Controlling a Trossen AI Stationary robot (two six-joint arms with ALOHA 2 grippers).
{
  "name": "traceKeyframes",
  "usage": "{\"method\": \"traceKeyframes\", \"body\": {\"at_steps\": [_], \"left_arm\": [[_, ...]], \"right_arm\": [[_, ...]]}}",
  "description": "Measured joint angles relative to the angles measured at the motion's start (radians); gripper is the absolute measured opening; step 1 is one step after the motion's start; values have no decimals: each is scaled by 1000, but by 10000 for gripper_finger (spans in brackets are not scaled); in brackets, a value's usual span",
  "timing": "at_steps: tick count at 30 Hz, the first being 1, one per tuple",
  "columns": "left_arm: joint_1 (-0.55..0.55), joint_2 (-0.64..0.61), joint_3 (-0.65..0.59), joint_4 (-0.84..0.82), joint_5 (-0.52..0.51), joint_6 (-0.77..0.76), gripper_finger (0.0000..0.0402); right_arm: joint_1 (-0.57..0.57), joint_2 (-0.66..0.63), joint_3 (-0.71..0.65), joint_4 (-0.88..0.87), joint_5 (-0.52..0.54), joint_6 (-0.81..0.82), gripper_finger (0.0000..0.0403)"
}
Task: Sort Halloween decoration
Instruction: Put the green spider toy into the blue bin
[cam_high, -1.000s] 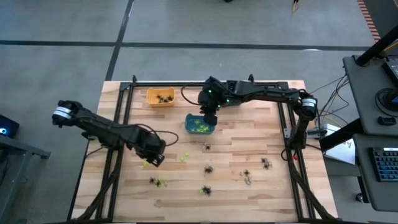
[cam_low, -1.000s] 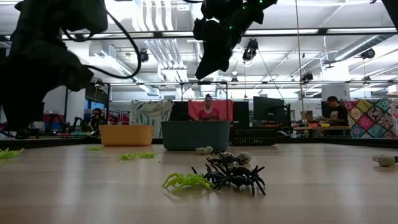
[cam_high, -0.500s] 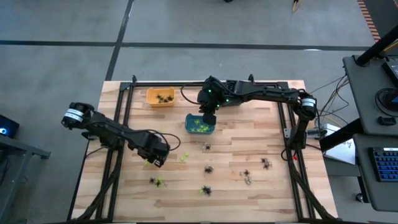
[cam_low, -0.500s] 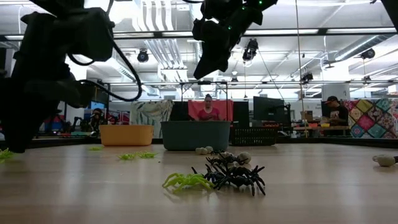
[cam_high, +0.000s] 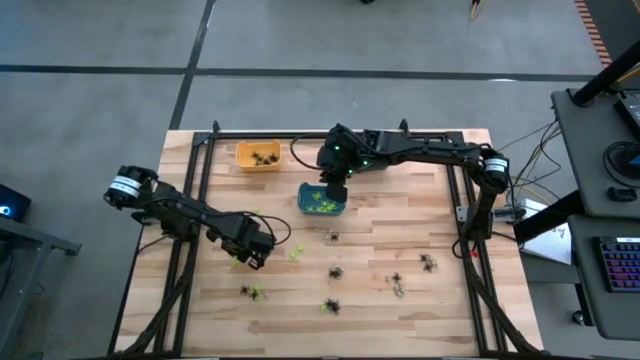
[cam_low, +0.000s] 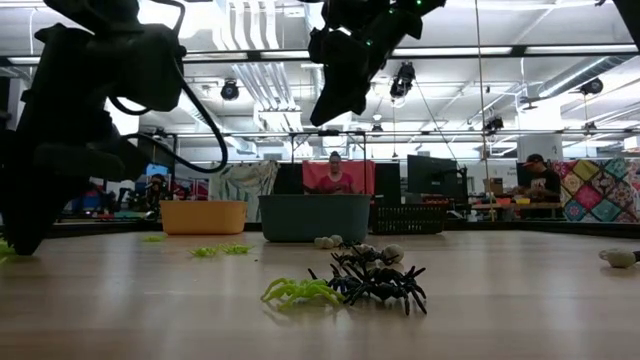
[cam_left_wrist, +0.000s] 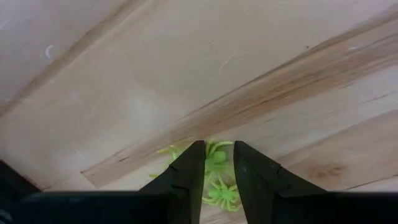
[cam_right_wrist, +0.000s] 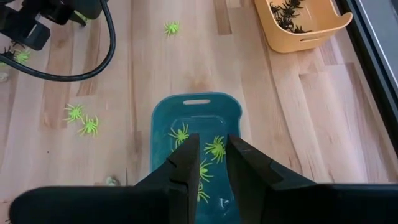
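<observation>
Pickup of a green spider near the table's left edge, sorting part done.

Left gripper (cam_left_wrist: 216, 163) sits low on the table (cam_high: 420, 220), fingers apart and straddling a lime spider (cam_left_wrist: 214, 155), not clenched on it; next it needs to pinch, lift, and carry to the teal bin (cam_right_wrist: 196, 118); right gripper (cam_right_wrist: 207, 155) hangs over that bin, narrowly parted, holding nothing I can see; black spiders (cam_high: 335, 272) lie toward the front edge; the orange bin (cam_high: 257, 156) sits at the back-left.
</observation>
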Motion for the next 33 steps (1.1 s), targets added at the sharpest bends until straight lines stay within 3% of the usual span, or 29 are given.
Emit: {"method": "traceKeyframes", "body": {"at_steps": [5,17,26,31,33], "left_arm": [[-3,-3,0,7,-7,45,10],[-15,-47,134,4,-99,236,0],[-13,-94,200,7,-165,499,0],[-4,-145,156,-86,-206,408,0],[2,-163,127,-3,-158,367,0]], "right_arm": [[14,0,0,-11,0,-4,68],[22,-52,-21,-178,0,-36,68],[22,-224,-238,-60,0,-2,68],[22,-358,-398,49,-1,74,68],[22,-410,-455,92,-1,104,68]]}}
